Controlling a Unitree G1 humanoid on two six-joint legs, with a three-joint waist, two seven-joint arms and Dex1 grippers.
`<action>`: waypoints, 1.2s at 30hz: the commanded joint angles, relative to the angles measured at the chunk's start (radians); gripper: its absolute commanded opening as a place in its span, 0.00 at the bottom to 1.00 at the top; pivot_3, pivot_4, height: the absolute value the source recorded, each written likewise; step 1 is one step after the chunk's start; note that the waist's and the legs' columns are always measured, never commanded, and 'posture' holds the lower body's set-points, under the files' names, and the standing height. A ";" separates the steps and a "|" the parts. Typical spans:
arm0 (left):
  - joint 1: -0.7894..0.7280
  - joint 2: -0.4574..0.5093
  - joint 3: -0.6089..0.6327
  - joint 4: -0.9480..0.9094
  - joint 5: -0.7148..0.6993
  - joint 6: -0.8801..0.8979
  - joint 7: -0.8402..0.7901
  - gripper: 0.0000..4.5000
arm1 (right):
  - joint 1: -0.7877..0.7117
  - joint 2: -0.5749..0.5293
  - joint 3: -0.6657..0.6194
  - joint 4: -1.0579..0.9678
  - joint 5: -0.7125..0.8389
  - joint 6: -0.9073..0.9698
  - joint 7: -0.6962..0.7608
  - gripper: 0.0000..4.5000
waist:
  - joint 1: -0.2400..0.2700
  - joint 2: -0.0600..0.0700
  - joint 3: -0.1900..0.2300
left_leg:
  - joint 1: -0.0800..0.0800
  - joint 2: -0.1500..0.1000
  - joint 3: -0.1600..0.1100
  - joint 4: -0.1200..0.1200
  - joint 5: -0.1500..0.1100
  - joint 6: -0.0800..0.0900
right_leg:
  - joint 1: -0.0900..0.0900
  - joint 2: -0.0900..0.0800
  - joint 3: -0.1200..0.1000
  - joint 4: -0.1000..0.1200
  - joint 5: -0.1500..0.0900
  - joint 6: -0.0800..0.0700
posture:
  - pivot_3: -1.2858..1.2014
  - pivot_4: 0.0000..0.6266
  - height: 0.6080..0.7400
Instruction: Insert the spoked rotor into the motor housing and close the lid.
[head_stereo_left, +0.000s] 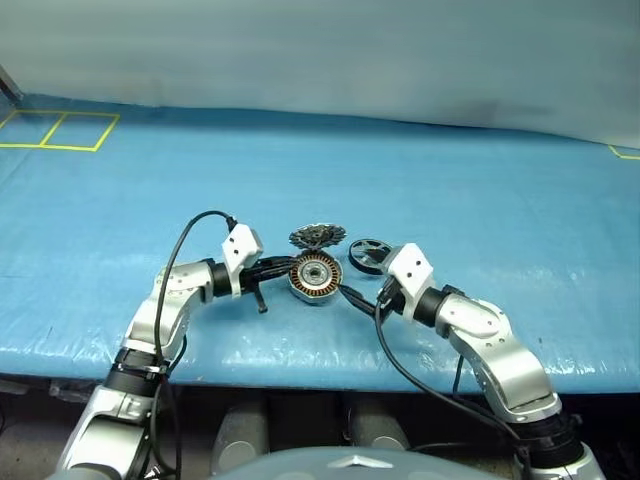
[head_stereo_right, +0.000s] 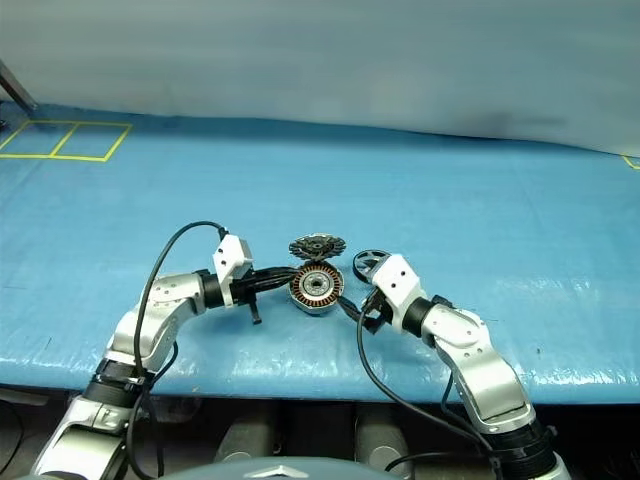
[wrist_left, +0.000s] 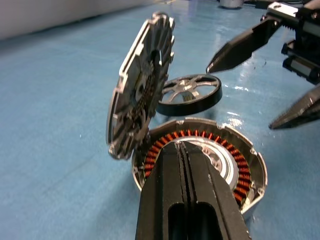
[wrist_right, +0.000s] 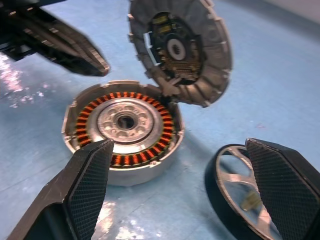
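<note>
Motor housing (head_stereo_left: 315, 278) sits mid-worktop (head_stereo_left: 480, 200), lid (head_stereo_left: 318, 237) propped upright at its 12 o'clock (leaving windings exposed). Spoked rotor (head_stereo_left: 367, 255) lies at 2 o'clock. Left gripper (head_stereo_left: 283, 268) fingers clenched empty beside the housing; right gripper (wrist_right: 182, 195) fingers released.

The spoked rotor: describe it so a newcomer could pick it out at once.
On the blue table, look between the two grippers at the silver motor housing with copper windings and its lid standing open. The spoked rotor lies flat beside it, on the right gripper's side: a black ring with silver spokes, no copper.
</note>
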 joint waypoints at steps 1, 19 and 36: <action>0.019 0.013 0.017 -0.065 -0.027 0.001 -0.006 0.01 | -0.040 0.037 -0.072 0.019 0.031 0.023 -0.055 1.00 | 0.000 0.000 0.000 | 0.000 0.000 0.000 0.000 0.000 0.000 | 0.000 0.000 0.000 0.000 0.000 0.000 | 0.52 0.24 1.00; 0.098 0.021 0.008 -0.091 -0.002 -0.029 0.078 0.01 | -0.110 0.026 -0.068 0.158 -0.017 0.173 -0.124 1.00 | 0.000 0.001 0.000 | 0.000 0.000 0.000 -0.003 0.000 0.000 | -0.001 0.000 0.000 -0.001 0.000 0.000 | 0.52 0.24 1.00; 0.096 0.014 -0.002 -0.088 0.001 -0.031 0.096 0.01 | -0.093 0.014 -0.054 0.130 -0.116 0.110 -0.195 1.00 | 0.000 0.000 0.000 | 0.000 0.000 0.001 -0.001 0.000 0.000 | -0.001 0.000 0.000 -0.001 0.000 0.000 | 0.52 0.24 1.00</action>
